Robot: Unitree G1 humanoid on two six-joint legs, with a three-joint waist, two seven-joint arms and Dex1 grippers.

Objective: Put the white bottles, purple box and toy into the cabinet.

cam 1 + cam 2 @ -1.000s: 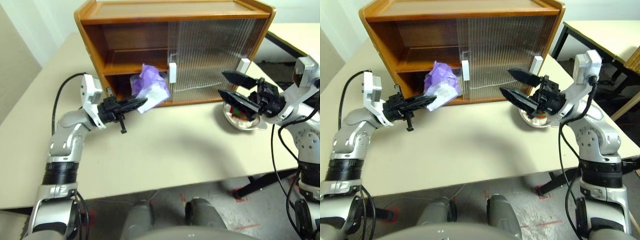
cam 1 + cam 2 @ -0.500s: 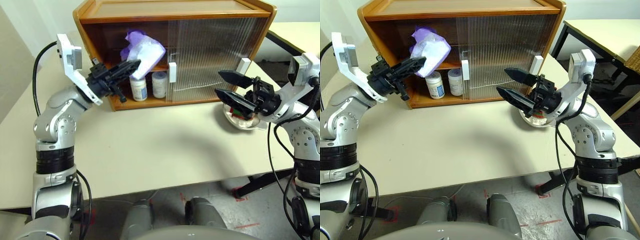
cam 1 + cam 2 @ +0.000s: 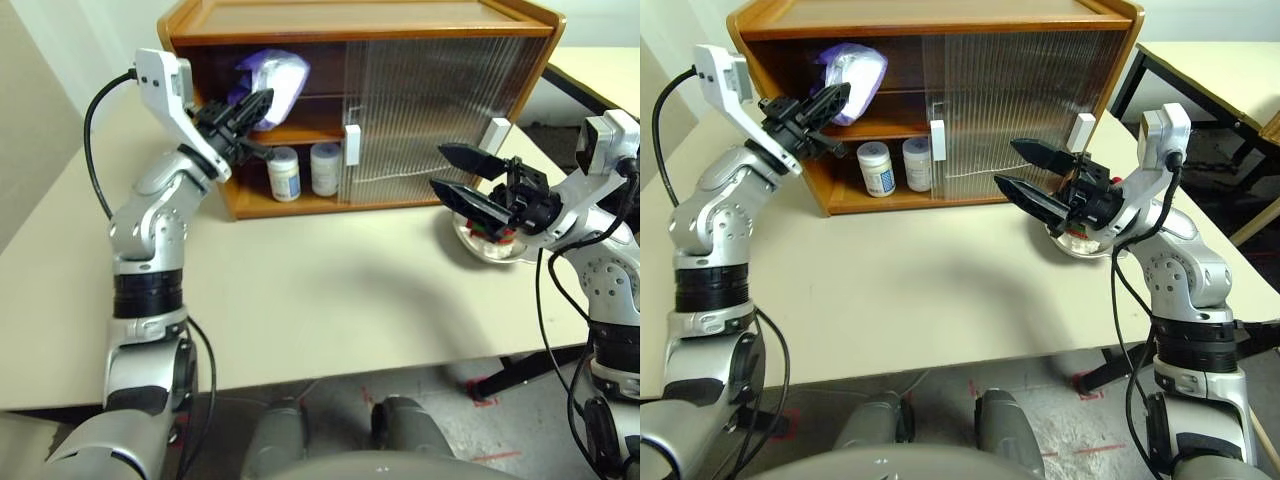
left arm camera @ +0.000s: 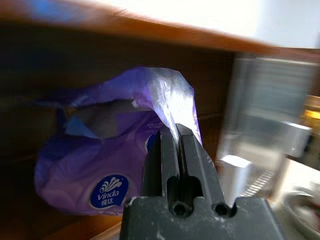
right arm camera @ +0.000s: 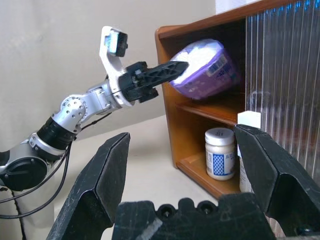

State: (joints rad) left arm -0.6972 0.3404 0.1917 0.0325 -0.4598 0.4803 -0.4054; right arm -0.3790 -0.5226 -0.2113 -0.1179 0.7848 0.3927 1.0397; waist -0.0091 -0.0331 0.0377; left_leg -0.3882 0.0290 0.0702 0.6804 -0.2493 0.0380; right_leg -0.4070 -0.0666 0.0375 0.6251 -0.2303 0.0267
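From the left eye view, the cabinet [image 3: 360, 100] stands at the far side of the bench [image 3: 330, 290], its left half open and its right half closed by a ribbed sliding door. The left tool [image 3: 262, 100] is clenched on a fold of the purple box [image 3: 270, 75], holding it inside the upper compartment, just above the shelf and close under the cabinet top. Two white bottles [image 3: 284, 174] stand side by side on the cabinet floor, the right one just beside the door's white handle. A wide bare stretch of bench lies between the two arms. The right tool [image 3: 462, 175] hangs released, fingers wide apart, above the bench in front of the closed door, with a metal dish [image 3: 490, 245] behind it near the bench's right edge; something red lies in the dish, mostly hidden.

The right eye view adds a second bench [image 3: 1220, 75] beyond the right edge, with a gap between.

The left wrist view shows the two fingers [image 4: 167, 160] pressed together on thin wrapping at the box's top, and a blue round logo on its side.

The right wrist view looks between its own spread fingers [image 5: 107, 175] at the other arm from the side: the box is tilted, clear of the shelf board, and one bottle [image 5: 219, 153] shows below it.
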